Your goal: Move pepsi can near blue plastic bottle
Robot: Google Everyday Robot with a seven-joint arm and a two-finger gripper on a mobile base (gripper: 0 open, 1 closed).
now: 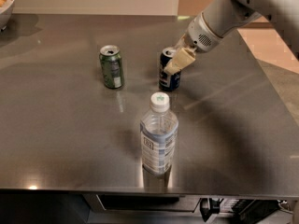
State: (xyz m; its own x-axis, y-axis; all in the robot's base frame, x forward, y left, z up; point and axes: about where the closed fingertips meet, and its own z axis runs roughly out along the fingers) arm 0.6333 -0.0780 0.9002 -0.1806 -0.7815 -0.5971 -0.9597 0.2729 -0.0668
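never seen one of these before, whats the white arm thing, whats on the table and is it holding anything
The white thing is a robot arm reaching in from the upper right. Its tan tip is the gripper, the part that grabs things. The one picture comes from a camera looking down on a grey metal table. On it stand a green can, a dark pepsi can and, nearer us, a clear blue plastic bottle with a white cap. A bowl peeks in at top left. The gripper is against the pepsi can's upper part; whether it grips it does not show.
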